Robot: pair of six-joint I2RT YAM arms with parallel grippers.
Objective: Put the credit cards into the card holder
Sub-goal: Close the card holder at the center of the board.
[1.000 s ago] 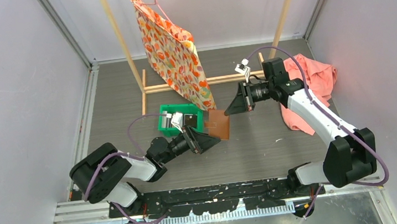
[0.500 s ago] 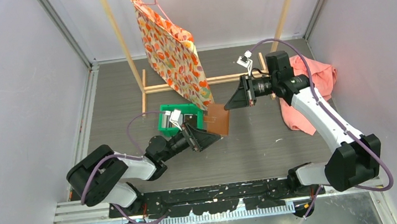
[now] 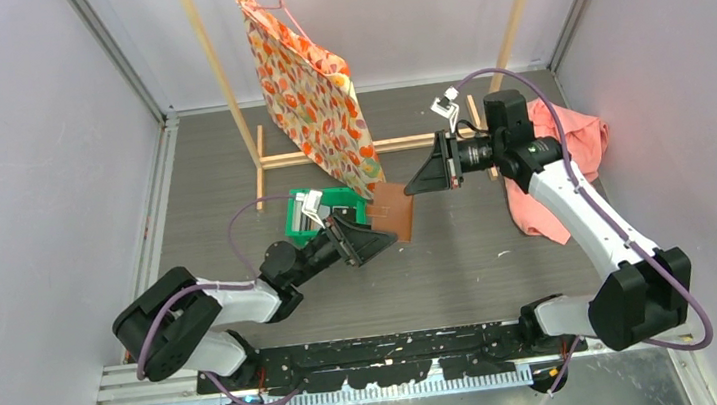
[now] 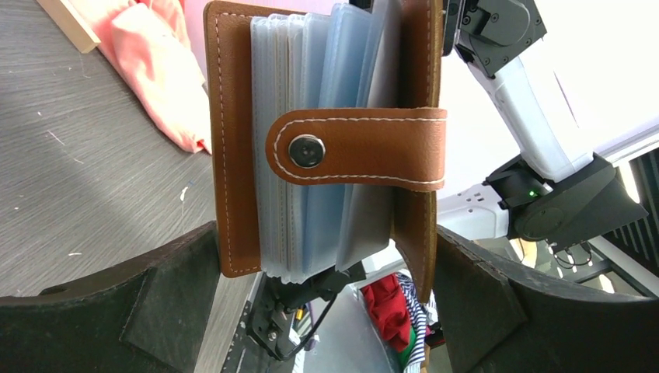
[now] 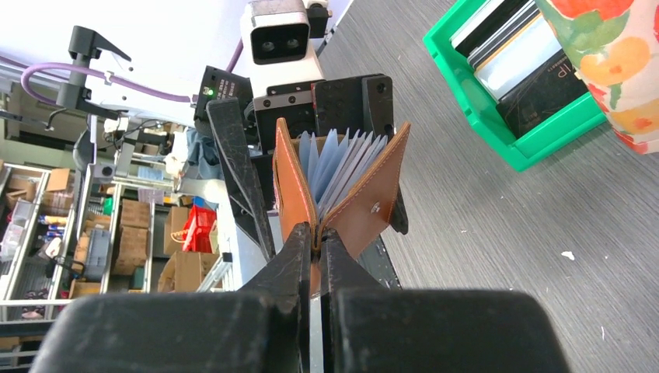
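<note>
One brown leather card holder [image 4: 342, 148] hangs in the air above the middle of the table [image 3: 461, 262], between the two arms. It stands partly open. Its two covers spread in a V with clear plastic sleeves fanned between them. A strap carrying a round snap button [image 4: 307, 151] lies across the open edge.

The right end effector [image 3: 411, 189] is clamped on the holder at the fold where the covers meet, its fingers [image 5: 291, 272] pressed together there. The left end effector [image 3: 386, 235] faces it from the opposite side with its fingers [image 4: 155, 311] spread wide. The holder's open edge sits between them, each cover just beside a finger. Whether the pads press on the leather cannot be told.

The credit cards [image 5: 509, 62] stand on edge in a green bin [image 5: 559, 130] on the table, just beyond the left end effector in the top view. Black and silvery-grey ones show.

A floral fabric bag [image 3: 313, 97] hangs from a wooden rack [image 3: 222, 86] at the back of the table, and its lower corner reaches down beside the bin. A pink cloth [image 3: 569, 140] lies crumpled on the table at the right, partly under the right arm.
</note>
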